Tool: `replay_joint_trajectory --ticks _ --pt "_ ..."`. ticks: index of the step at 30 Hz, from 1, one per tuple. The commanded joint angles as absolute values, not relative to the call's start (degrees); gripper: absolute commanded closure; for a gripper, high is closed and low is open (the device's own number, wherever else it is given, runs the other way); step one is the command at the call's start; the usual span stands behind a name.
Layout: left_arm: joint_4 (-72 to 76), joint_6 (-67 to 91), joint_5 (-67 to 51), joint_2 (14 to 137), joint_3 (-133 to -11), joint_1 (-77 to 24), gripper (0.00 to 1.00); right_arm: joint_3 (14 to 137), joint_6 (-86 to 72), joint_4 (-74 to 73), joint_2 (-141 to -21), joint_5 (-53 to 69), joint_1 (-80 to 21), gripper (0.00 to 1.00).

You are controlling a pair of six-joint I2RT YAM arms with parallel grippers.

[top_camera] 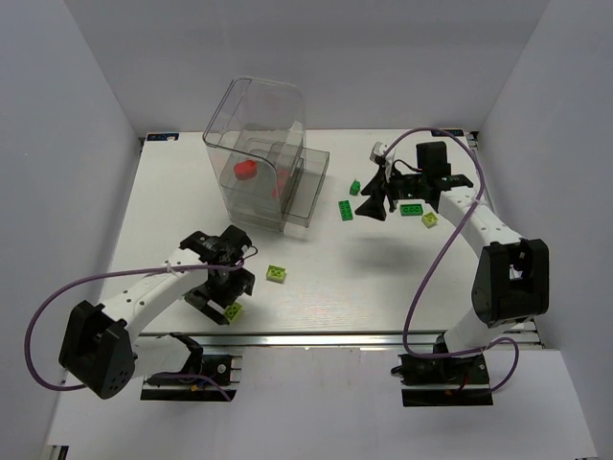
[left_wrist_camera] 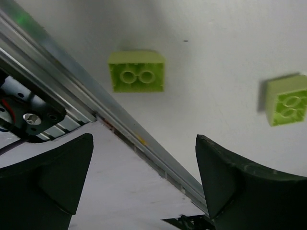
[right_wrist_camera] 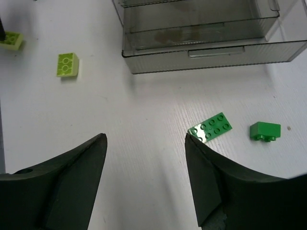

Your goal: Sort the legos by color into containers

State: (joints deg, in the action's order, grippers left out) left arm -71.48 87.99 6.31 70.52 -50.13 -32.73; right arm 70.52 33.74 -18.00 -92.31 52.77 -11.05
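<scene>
Nearby, yellow-green brick (left_wrist_camera: 136, 71), studded dark green plate (right_wrist_camera: 211, 128), small green block (right_wrist_camera: 265, 131)

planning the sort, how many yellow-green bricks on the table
3 yellow-green bricks: one mid-table, one at the near edge, one beside the right arm; more may be hidden.

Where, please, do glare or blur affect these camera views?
Right wrist view: a white glare patch on the flat dark green plate; left wrist view: near fingers soft, the yellow-green brick sharp; top view: reflections streak the clear box.
</scene>
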Motion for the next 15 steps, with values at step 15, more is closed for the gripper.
replay_joint_trajectory --ticks 15 --pt "-56.2 87.9 10.5 73.9 -40.9 -32.5 0.05 70.5 37.8 -23.0 -89.1 58.4 -11.2 0.23"
